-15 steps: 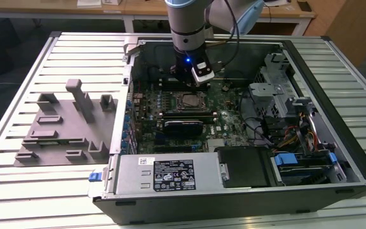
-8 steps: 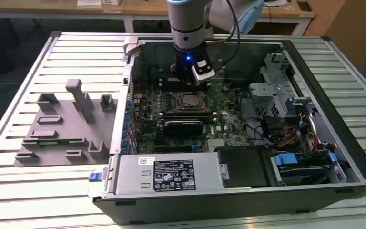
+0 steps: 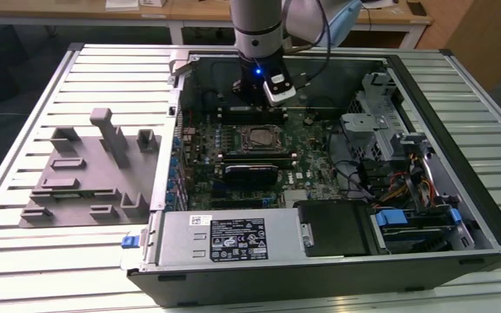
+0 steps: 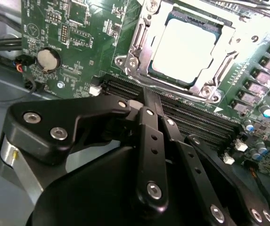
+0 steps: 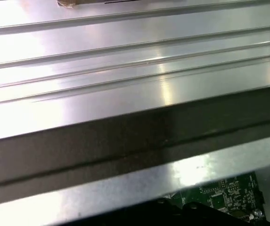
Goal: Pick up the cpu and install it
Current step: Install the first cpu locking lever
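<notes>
Inside the open computer case (image 3: 425, 163) on the table (image 3: 24, 261), the cpu (image 4: 184, 44) already lies in its socket (image 4: 137, 42) on the motherboard (image 4: 78, 42). Just beside it hangs the hand (image 4: 151, 106), fingers closed together and holding nothing. A careless sideways drift could scrape the memory slots (image 4: 191, 117) below.

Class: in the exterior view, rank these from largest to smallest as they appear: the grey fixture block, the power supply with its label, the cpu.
1. Grey fixture block and power supply: look alike in size, so unranked.
2. Cpu, seated in the socket: clearly smallest.
</notes>
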Tool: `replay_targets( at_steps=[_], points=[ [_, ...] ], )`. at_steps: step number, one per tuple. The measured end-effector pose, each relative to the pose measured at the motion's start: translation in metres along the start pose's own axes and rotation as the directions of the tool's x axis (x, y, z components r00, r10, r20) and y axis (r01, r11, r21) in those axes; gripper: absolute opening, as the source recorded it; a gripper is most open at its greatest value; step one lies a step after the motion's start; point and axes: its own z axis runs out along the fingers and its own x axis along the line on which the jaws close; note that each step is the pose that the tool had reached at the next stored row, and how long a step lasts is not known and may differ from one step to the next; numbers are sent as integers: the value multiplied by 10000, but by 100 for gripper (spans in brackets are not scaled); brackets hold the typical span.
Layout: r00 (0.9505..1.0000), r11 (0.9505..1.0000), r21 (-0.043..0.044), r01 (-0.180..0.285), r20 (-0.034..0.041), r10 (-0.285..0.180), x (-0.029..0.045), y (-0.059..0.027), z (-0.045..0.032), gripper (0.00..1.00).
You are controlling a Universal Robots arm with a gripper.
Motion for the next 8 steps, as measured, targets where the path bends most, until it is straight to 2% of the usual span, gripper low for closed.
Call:
replay_targets(
  at_steps=[8],
  points=[
    [10000,10000,27,5,6,-5,-1,-4,-2,11]
  ],
)
